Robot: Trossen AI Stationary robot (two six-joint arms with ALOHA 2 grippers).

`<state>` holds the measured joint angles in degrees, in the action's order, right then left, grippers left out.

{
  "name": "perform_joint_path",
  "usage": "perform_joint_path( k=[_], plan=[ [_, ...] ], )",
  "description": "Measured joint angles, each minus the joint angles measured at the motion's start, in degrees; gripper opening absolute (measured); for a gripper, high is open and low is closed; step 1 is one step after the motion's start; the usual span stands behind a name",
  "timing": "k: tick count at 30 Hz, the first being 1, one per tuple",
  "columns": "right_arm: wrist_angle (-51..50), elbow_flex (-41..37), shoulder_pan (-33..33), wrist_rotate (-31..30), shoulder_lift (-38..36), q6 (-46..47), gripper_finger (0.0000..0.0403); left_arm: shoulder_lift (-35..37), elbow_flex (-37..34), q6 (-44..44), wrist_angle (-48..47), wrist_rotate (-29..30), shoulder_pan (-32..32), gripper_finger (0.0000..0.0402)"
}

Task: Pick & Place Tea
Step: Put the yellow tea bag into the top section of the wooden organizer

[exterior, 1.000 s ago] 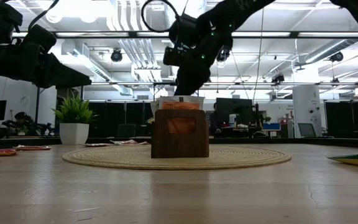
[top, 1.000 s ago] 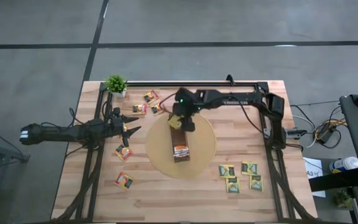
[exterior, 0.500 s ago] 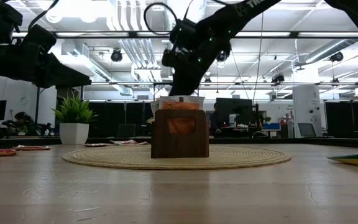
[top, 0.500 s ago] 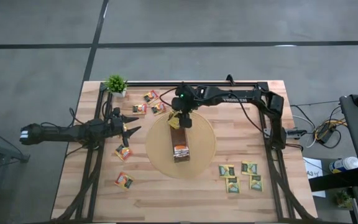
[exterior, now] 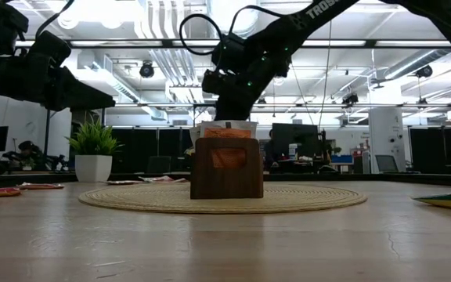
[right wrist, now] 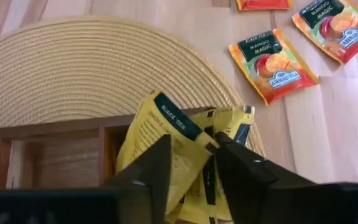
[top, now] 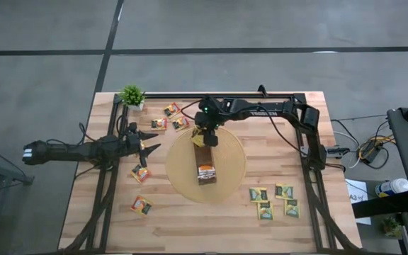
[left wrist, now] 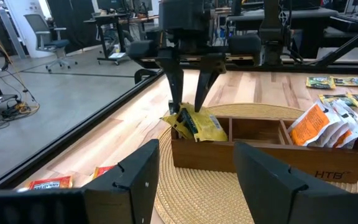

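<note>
A long brown box (top: 205,159) lies on a round woven mat (top: 232,170). Two yellow tea sachets (right wrist: 179,143) stand tilted in the box's far end compartment, their upper corners sticking out above the wall. Orange sachets (left wrist: 319,124) fill the near end compartment. My right gripper (left wrist: 190,109) slants down over the yellow sachets, closing, one finger on either side of their upper corners. My left gripper (top: 149,145) waits open at the table's left, pointing toward the box. My right gripper stands with its fingers (left wrist: 174,93) slanting down from the far side on either side of the yellow sachets' upper corner (left wrist: 186,115). I cannot tell whether the fingers touch it. The sachets rest in the box compartment, leaning on its wall.
Loose orange sachets lie at the far left (top: 172,110) and left (top: 141,172), (top: 142,205). Several green-and-yellow sachets (top: 275,200) lie at the near right. A small potted plant (top: 132,95) stands at the far left corner. Dark frame rails run along both sides.
My right gripper has edged a little toward the table's left edge and sunk slightly over the box's far end, rolling a bit. The yellow sachets stay in the end compartment.
</note>
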<state>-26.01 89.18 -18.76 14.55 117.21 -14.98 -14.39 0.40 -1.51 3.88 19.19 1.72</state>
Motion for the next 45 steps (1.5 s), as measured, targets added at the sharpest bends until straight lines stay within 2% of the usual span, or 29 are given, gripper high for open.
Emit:
perform_joint_path(
  k=[8, 34, 39, 45],
  plan=[
    [-0.6, -0.4, 0.0, -0.1, 0.0, 0.0, 0.0015, 0.0, 0.0, 0.0, 0.0, 0.0, 0.0, 0.0202],
    [1.2, -1.1, 3.6, -2.2, -3.0, 4.4, 0.0008, 0.0, 0.0, 0.0, 0.0, 0.0, 0.0, 0.0202],
    [4.6, -4.7, 6.2, -7.0, -4.3, 5.2, 0.0008, 0.0, 0.0, 0.0, 0.0, 0.0, 0.0, 0.0202],
    [17.1, -13.8, 7.2, -7.3, -9.6, 8.6, 0.0008, 0.0, 0.0, 0.0, 0.0, 0.0, 0.0, 0.0202]
  ],
)
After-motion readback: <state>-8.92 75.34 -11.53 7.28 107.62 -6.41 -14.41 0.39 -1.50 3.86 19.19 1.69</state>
